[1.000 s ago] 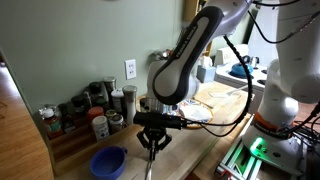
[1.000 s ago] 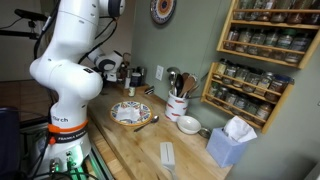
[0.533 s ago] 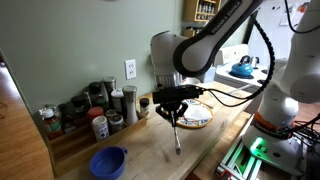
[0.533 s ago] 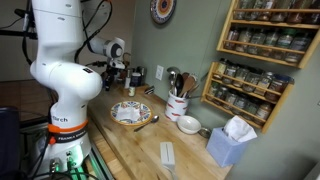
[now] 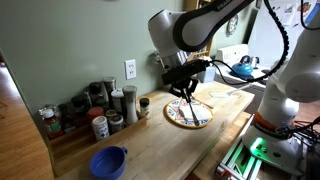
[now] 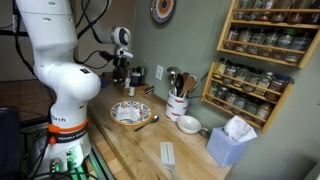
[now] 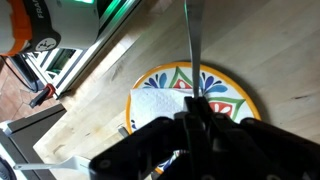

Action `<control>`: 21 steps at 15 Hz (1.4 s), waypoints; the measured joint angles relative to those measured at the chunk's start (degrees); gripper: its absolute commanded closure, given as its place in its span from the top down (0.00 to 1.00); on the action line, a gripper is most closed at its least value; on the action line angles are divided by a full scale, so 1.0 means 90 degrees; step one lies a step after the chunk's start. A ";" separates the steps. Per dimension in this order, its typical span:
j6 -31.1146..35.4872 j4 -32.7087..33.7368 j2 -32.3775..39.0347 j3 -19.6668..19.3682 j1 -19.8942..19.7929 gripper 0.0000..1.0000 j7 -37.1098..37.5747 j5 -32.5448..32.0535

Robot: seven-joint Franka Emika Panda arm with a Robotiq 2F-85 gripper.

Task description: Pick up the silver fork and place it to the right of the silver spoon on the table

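Note:
My gripper (image 5: 186,88) is shut on the silver fork (image 5: 188,108), which hangs down from the jaws over the patterned plate (image 5: 203,120). In the wrist view the fork (image 7: 194,45) runs straight out from the shut jaws (image 7: 197,116) above the plate (image 7: 230,88), which has a white napkin on it. In an exterior view the gripper (image 6: 122,72) is above and behind the plate (image 6: 128,113), and the silver spoon (image 6: 148,123) lies on the table (image 6: 125,152) beside the plate. The table is light wood (image 5: 150,150).
A blue bowl (image 5: 108,160) sits near the table's front. Spice jars (image 5: 95,112) line the wall. A utensil crock (image 6: 178,105), a white bowl (image 6: 188,124), a tissue box (image 6: 232,142) and a wall spice rack (image 6: 262,55) stand further along.
My gripper has carried the fork up and away from the area near the blue bowl to a spot over the patterned plate. The jaws stay shut on the fork.

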 measured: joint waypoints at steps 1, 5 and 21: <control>-0.0001 0.0000 0.0007 0.0002 0.0000 0.02 0.0000 -0.0003; -0.0147 0.0036 0.0022 0.0006 -0.0084 0.02 0.0000 -0.0250; -0.1428 0.0940 0.1129 -0.1492 -0.1614 0.07 -0.5188 -0.3612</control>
